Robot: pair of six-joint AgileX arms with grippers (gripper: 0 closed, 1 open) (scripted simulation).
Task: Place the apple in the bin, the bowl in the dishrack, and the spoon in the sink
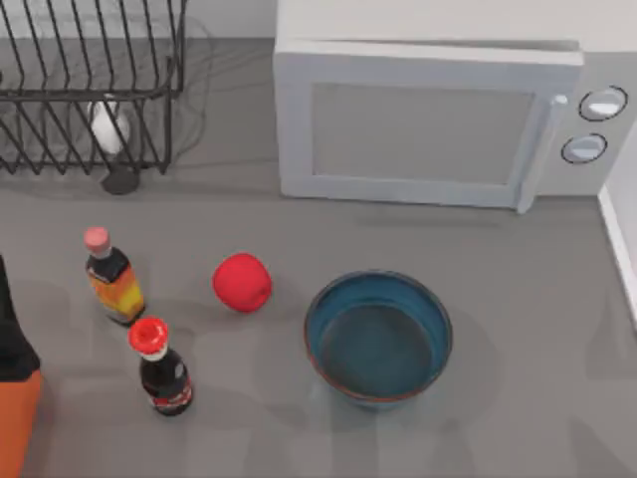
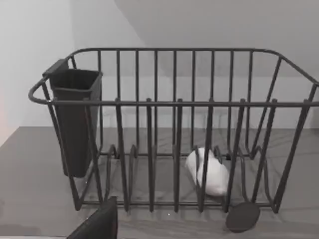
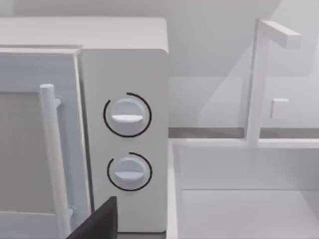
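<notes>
1. Left gripper (image 2: 99, 224) – a dark edge of it shows low in the left wrist view; open or closed, cannot tell.
2. Straight ahead of it stands the dishrack (image 2: 174, 103), upright on the table, with a dark cup-like holder (image 2: 75, 119) hung at one end.
3. Inside the rack, between the bars on the gripper's side, lies a white oblong object (image 2: 209, 172); a dark round disc (image 2: 242, 216) sits on the table just outside the bars, beside it.
4. Right gripper (image 3: 99, 224) – same kind of dark edge in the right wrist view; open or closed, cannot tell.
5. Ahead of it: the microwave (image 3: 124, 59), door slightly ajar, two knobs – and beside that the white sink (image 3: 239, 199) with its faucet (image 3: 254, 84).
6. Apple (image 1: 242, 282) rests on the grey table (image 1: 537, 349), between the two bottles and the bowl, touching neither.
7. Bowl (image 1: 378, 344) is upright and empty, in front of the microwave.
8. Pink-capped bottle (image 1: 114, 279) and red-capped bottle (image 1: 162, 368) stand upright near the left side.
9. Bin (image 1: 15, 418) – orange corner at the lower left edge.
</notes>
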